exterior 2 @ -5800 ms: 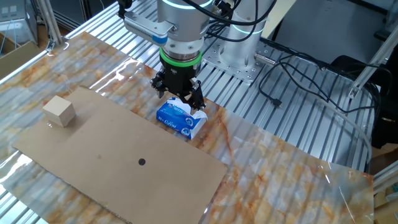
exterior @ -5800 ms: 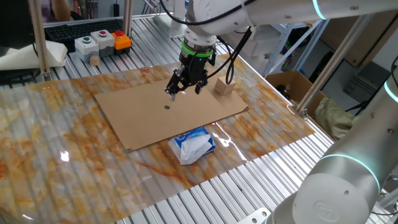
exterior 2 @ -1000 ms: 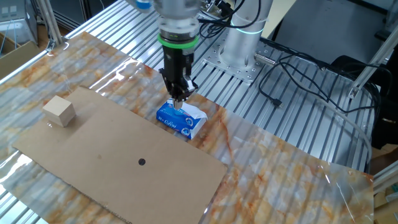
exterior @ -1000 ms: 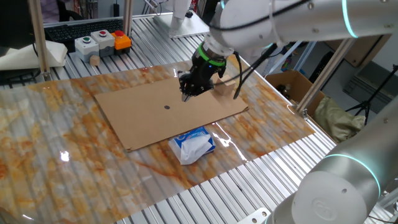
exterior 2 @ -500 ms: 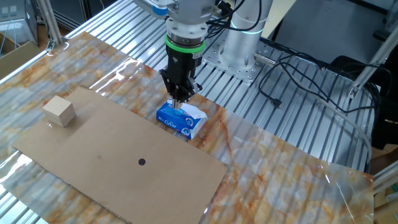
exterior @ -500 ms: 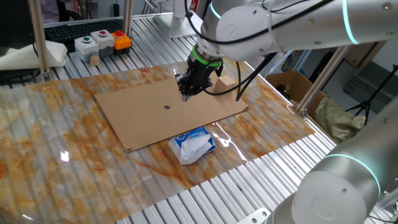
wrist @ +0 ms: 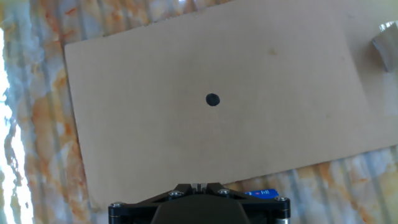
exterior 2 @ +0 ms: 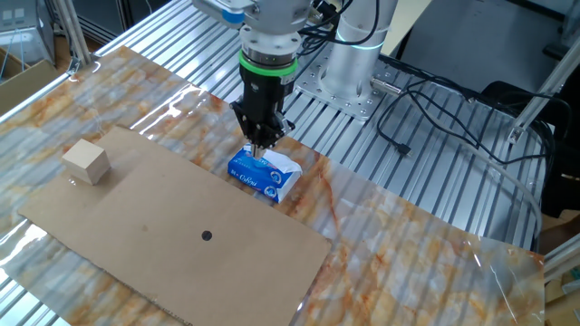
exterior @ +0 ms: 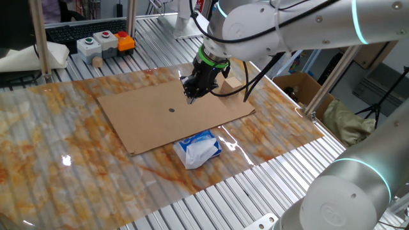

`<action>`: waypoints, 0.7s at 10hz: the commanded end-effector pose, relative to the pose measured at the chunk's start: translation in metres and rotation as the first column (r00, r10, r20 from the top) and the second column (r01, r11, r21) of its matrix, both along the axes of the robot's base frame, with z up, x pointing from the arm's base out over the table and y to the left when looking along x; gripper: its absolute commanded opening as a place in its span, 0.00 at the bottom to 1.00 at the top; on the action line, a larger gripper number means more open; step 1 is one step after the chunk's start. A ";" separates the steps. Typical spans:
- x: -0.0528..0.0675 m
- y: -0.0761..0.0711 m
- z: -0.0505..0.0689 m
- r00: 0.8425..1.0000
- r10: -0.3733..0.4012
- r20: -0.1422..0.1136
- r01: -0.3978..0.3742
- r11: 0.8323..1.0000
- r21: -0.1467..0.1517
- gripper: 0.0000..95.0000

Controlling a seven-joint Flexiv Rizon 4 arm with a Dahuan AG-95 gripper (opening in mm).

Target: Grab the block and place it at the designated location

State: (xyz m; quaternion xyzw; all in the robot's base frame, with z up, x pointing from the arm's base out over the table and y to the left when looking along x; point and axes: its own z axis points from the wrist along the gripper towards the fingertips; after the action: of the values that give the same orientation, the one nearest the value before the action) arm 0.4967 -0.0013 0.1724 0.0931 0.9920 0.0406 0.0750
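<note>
The block, a light tan wooden cube (exterior 2: 87, 162), sits near a corner of the cardboard sheet (exterior 2: 136, 226). In one fixed view it (exterior: 234, 84) is partly hidden behind my arm. In the hand view only its edge (wrist: 387, 45) shows at the upper right. The black dot (exterior 2: 207, 236) marks the sheet and also shows in the other views (exterior: 171, 109) (wrist: 212, 99). My gripper (exterior 2: 260, 145) hangs above the sheet's edge by the tissue packet (exterior 2: 263, 175), away from the block. Its fingers are shut together and empty (exterior: 190, 96) (wrist: 198, 186).
The blue-and-white tissue packet (exterior: 198, 148) lies on the marble tabletop just off the sheet's edge. A button box (exterior: 102, 43) and a small wooden peg (exterior: 96, 62) stand at the back. A cardboard box (exterior: 297, 86) stands off the table. Cables (exterior 2: 426, 118) lie beside the robot base.
Since 5.8 s ago the fingers have shut and the hand has turned. Over the last second the arm has stayed still; the block and packet have not moved.
</note>
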 end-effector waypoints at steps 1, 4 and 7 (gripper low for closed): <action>0.001 0.001 0.000 0.999 0.014 -0.047 -0.014 1.000 0.004 0.00; 0.001 0.001 0.000 0.999 0.016 -0.052 -0.015 1.000 0.008 0.00; 0.001 0.001 0.000 0.999 0.013 -0.049 -0.013 1.000 0.009 0.00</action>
State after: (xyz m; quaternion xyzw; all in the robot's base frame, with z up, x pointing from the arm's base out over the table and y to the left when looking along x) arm 0.4955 -0.0008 0.1732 0.0886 0.9939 0.0426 0.0499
